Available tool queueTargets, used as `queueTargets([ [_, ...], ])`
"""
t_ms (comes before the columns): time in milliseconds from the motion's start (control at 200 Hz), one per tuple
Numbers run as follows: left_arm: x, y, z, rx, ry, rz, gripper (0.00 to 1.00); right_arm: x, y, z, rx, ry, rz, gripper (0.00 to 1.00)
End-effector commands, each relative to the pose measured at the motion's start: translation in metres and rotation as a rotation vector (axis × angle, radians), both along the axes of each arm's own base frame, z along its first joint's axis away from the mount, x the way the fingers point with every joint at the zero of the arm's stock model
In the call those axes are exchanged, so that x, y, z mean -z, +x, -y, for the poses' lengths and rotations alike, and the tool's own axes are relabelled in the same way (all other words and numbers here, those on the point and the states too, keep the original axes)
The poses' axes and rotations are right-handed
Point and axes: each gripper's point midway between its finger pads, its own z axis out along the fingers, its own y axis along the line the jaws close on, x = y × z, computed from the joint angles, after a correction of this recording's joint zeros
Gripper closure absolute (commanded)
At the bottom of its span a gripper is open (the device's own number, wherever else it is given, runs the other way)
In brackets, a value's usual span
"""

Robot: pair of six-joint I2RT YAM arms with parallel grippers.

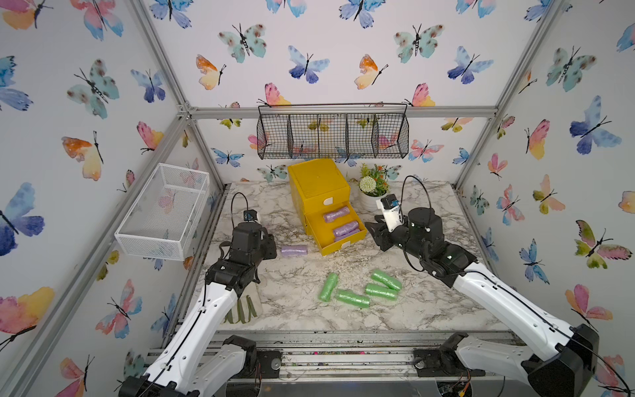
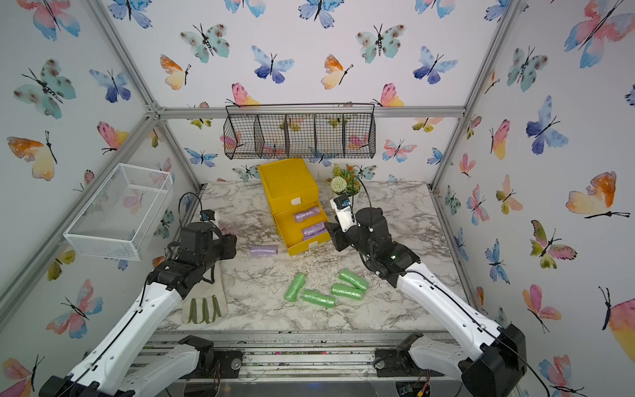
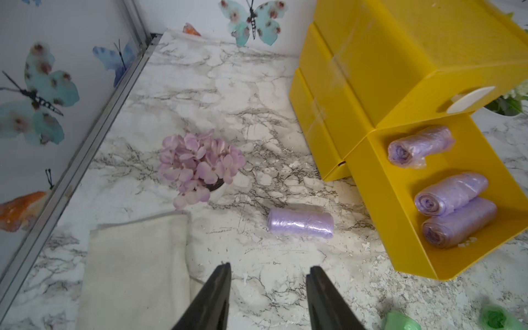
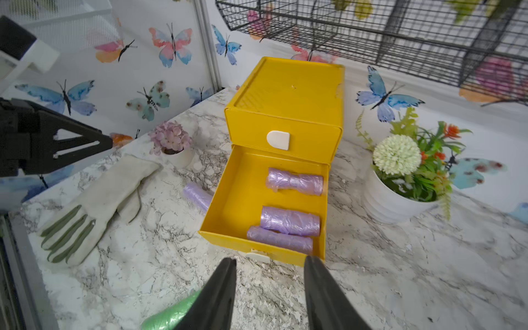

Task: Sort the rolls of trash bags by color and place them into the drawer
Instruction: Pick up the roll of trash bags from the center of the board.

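Now three purple rolls (image 4: 290, 221) are lying in the open yellow drawer (image 4: 228, 200).
Fourth purple roll (image 3: 300, 223) is lying just beside it, green rolls (image 1: 352, 298) nearby on the table (image 1: 429, 302); left gripper (image 3: 268, 274) and right gripper (image 4: 270, 265) are hovering part-open, empty.

White walls (image 1: 326, 68) papered with watercolour butterflies enclose the cell on three sides, braced by a grey metal frame (image 1: 343, 111). A black wire basket (image 1: 332, 135) hangs on the back wall and a white mesh basket (image 1: 165, 213) on the left. The table (image 1: 292, 295) is marble-patterned, under soft, even light.
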Motion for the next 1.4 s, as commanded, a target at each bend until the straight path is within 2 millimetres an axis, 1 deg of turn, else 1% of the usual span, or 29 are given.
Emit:
queueTargets([
  [0,-0.020,-0.008,-0.008,-0.058,-0.098,0.074,0.53,-0.007,-0.010,-0.041,-0.143,-0.112,0.112,0.55],
  [110,-0.048,-0.014,-0.018,-0.093,-0.100,0.178,0.53,0.008,-0.019,-0.080,-0.267,-0.235,0.132,0.52],
  [125,-0.052,-0.015,-0.020,-0.103,-0.100,0.190,0.53,0.007,-0.019,-0.085,-0.282,-0.242,0.137,0.52],
  [195,-0.070,-0.022,-0.030,-0.147,-0.092,0.248,0.52,0.012,-0.019,-0.106,-0.358,-0.276,0.133,0.52],
  [360,-0.110,-0.045,-0.053,-0.249,-0.101,0.394,0.51,0.017,-0.023,-0.156,-0.552,-0.338,0.113,0.51],
  [420,-0.121,-0.054,-0.059,-0.273,-0.109,0.437,0.51,0.027,-0.022,-0.175,-0.605,-0.381,0.089,0.51],
  [435,-0.123,-0.056,-0.060,-0.280,-0.111,0.445,0.51,0.034,-0.023,-0.179,-0.619,-0.402,0.073,0.51],
  [445,-0.124,-0.057,-0.061,-0.284,-0.113,0.451,0.51,0.032,-0.023,-0.181,-0.625,-0.406,0.075,0.51],
  [465,-0.127,-0.059,-0.063,-0.289,-0.113,0.461,0.51,0.038,-0.022,-0.187,-0.641,-0.428,0.063,0.51],
  [470,-0.128,-0.060,-0.063,-0.290,-0.115,0.465,0.50,0.037,-0.023,-0.188,-0.643,-0.430,0.063,0.51],
  [516,-0.133,-0.066,-0.068,-0.312,-0.113,0.484,0.50,0.051,-0.020,-0.199,-0.668,-0.475,0.031,0.50],
  [521,-0.133,-0.066,-0.068,-0.314,-0.113,0.486,0.50,0.055,-0.020,-0.199,-0.672,-0.483,0.023,0.50],
  [551,-0.136,-0.070,-0.071,-0.327,-0.112,0.495,0.50,0.061,-0.018,-0.205,-0.680,-0.500,0.005,0.49],
  [556,-0.136,-0.070,-0.071,-0.329,-0.112,0.498,0.50,0.065,-0.018,-0.205,-0.681,-0.507,-0.003,0.49],
  [571,-0.137,-0.072,-0.073,-0.335,-0.112,0.502,0.50,0.065,-0.016,-0.208,-0.682,-0.509,-0.004,0.49],
  [621,-0.141,-0.078,-0.077,-0.354,-0.109,0.520,0.50,0.080,-0.012,-0.215,-0.694,-0.544,-0.042,0.48],
  [671,-0.144,-0.083,-0.080,-0.366,-0.106,0.538,0.50,0.090,-0.010,-0.220,-0.701,-0.567,-0.061,0.47],
  [796,-0.148,-0.090,-0.086,-0.389,-0.102,0.567,0.50,0.118,-0.005,-0.229,-0.694,-0.639,-0.045,0.43],
  [1021,-0.141,-0.085,-0.083,-0.379,-0.111,0.549,0.49,0.149,0.009,-0.243,-0.648,-0.712,0.019,0.38],
  [1261,-0.131,-0.082,-0.080,-0.375,-0.123,0.531,0.49,0.191,0.031,-0.251,-0.573,-0.824,0.076,0.35],
  [1396,-0.129,-0.081,-0.080,-0.376,-0.123,0.528,0.49,0.204,0.036,-0.257,-0.571,-0.835,0.094,0.34],
])
